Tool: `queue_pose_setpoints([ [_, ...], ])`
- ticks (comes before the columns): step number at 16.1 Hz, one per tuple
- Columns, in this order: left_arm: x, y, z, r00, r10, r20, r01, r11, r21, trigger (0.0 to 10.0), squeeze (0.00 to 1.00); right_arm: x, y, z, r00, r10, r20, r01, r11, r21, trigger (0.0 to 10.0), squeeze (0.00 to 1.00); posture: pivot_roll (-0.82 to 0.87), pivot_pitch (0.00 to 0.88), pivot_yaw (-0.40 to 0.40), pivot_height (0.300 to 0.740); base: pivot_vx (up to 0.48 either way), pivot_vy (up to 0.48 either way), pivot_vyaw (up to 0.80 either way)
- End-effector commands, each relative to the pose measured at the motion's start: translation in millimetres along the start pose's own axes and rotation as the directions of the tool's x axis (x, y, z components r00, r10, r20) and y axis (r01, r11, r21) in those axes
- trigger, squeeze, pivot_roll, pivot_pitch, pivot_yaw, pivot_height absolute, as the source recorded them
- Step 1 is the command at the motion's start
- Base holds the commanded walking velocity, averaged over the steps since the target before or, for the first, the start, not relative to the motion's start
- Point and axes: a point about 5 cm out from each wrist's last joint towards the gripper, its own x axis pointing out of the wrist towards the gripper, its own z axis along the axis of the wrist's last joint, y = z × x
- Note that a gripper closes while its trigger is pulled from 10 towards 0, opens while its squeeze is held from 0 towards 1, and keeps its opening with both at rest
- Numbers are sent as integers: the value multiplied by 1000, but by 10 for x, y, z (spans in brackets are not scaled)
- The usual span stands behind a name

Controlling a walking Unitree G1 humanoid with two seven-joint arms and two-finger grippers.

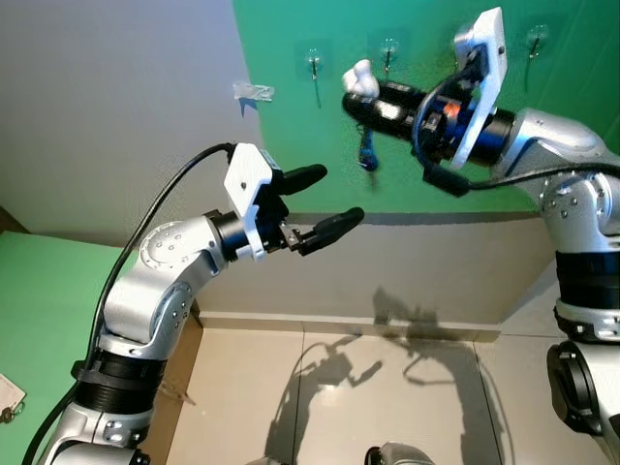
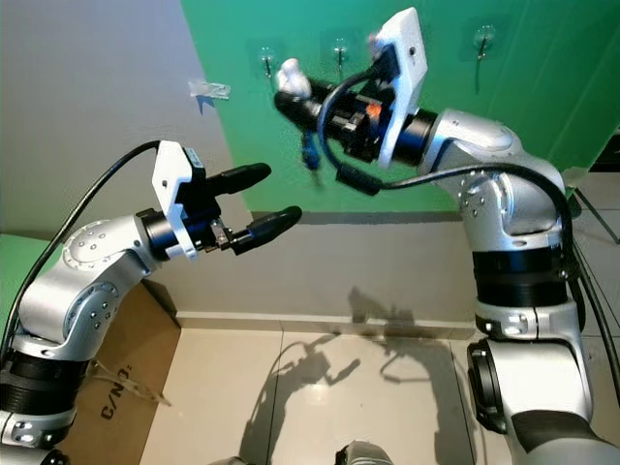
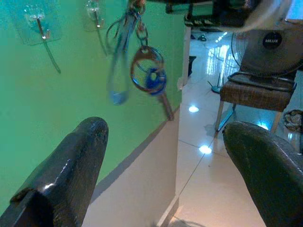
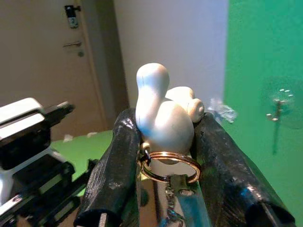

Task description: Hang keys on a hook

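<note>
My right gripper [image 1: 356,92] is raised in front of the green wall panel and is shut on a white rounded keychain figure [image 4: 163,116]. A gold ring [image 4: 170,166] hangs from the figure, and the keys with a blue tag [image 1: 367,153] dangle below it. Several clear adhesive hooks are stuck on the panel: one [image 1: 314,64] left of the gripper, one [image 1: 388,48] just above it, one [image 1: 536,41] farther right. My left gripper [image 1: 325,203] is lower and to the left, open and holding nothing. In the left wrist view the keys [image 3: 149,78] hang beyond its fingers.
A grey wall with a strip of clear tape [image 1: 253,92] lies left of the green panel [image 1: 291,145]. Below is a tiled floor [image 1: 329,387]. A cardboard box [image 2: 116,387] stands by my left side. A chair and a fan [image 3: 267,71] are seen in the left wrist view.
</note>
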Motion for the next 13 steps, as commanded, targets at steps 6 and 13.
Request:
queue_pose_setpoints([
  [6, 70, 59, 75, 998, 61, 10, -62, 997, 41, 10000, 0, 108, 173, 75, 999, 50, 15, -49, 998, -31, 0, 0, -241, 73, 92, 740, 0, 0, 0],
  [13, 91, 91, 164, 995, 80, 55, -82, 996, 37, 10000, 0, 156, 211, 113, 998, 52, 36, -51, 998, -31, 0, 0, -240, 78, 91, 740, 0, 0, 0],
])
